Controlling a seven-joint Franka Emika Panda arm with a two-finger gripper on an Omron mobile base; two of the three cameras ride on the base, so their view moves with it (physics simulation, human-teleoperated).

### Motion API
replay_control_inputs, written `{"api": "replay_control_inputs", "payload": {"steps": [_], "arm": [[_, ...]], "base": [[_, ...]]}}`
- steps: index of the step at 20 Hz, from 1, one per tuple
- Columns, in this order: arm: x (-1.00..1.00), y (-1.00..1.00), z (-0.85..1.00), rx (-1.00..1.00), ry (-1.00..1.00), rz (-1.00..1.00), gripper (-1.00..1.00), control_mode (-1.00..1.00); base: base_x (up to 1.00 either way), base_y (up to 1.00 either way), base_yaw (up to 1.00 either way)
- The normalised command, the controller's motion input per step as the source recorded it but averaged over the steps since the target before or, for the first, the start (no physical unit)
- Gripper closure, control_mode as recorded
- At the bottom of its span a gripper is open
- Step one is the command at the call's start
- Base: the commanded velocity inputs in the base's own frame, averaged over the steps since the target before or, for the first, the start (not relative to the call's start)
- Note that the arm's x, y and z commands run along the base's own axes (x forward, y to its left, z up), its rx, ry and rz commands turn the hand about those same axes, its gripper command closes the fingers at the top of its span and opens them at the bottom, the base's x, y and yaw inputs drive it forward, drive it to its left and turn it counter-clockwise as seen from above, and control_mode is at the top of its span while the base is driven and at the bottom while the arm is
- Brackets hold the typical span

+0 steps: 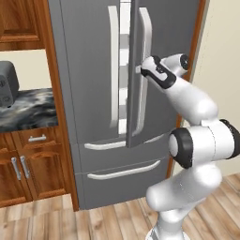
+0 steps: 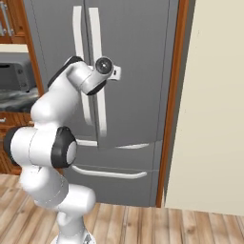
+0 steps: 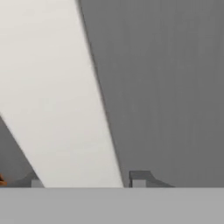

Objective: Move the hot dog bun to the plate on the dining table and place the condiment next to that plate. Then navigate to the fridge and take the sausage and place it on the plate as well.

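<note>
Fridge (image 1: 93,93) dead ahead, tall and grey, its right door (image 1: 132,84) swung ajar with a slice of white interior showing in the gap. The pincer (image 3: 87,181) is up at that door's long pale handle (image 1: 145,70), fingertips (image 3: 138,179) straddling the bar, one on either side, jaws half-narrowed around it. Left of the fridge, a marbled countertop (image 1: 28,110) over wooden cabinets.

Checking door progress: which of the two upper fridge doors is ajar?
The right-hand upper door, the one the hand is at. It is swung out with white interior showing in the gap; the left-hand door sits flush.
</note>
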Motion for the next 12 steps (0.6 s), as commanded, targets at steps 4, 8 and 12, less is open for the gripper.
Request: {"api": "replay_control_inputs", "payload": {"steps": [4, 8, 12], "arm": [[-0.48, -0.97, 0.17, -0.01, 0.02, 0.00, 1.00, -1.00], [-0.47, -0.99, 0.16, -0.02, 0.02, 0.00, 1.00, -1.00], [-0.45, -0.92, 0.04, -0.05, 0.05, 0.00, 1.00, -1.00]], "base": [[0.00, 0.00, 0.00], [0.00, 0.00, 0.00], [0.00, 0.00, 0.00]]}}
